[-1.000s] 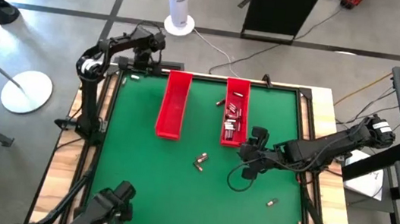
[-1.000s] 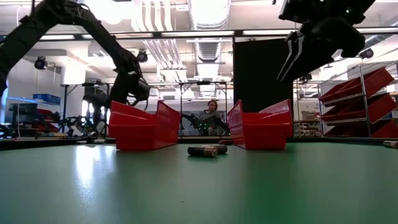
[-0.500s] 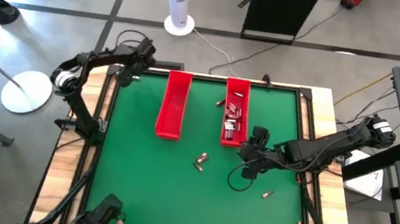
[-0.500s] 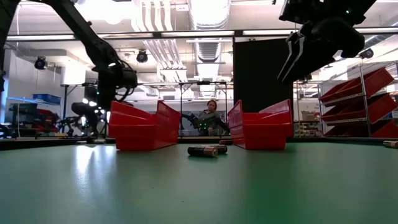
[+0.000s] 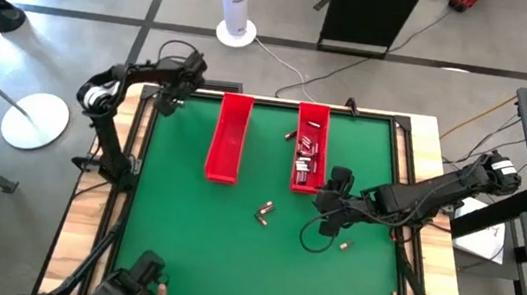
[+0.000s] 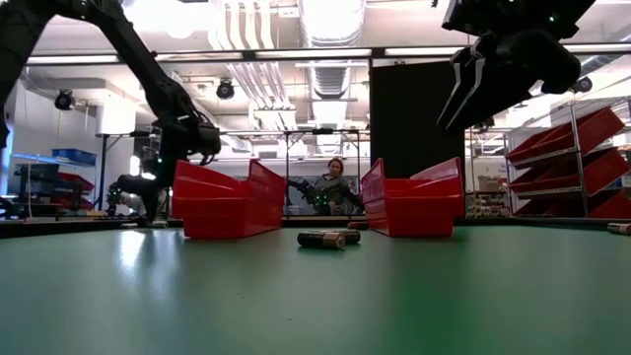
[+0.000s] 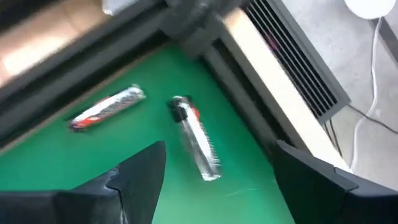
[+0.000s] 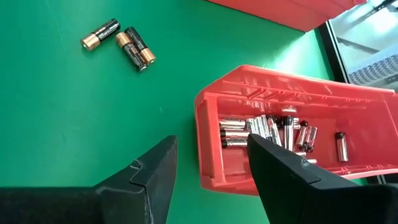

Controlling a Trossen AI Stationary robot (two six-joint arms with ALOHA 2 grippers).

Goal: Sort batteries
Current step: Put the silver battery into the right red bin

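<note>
— What's on my table point(image 5: 230, 254) right now?

— Green mat, wooden border. I see two red trays standing side by side at the far half: the left tray point(image 5: 228, 138) and the right tray point(image 5: 309, 145). Three batteries point(image 5: 264, 210) lie just in front of them, three batteries point(image 5: 343, 246) farther right, two silver batteries point(image 7: 155, 124) in the far left corner.
</note>
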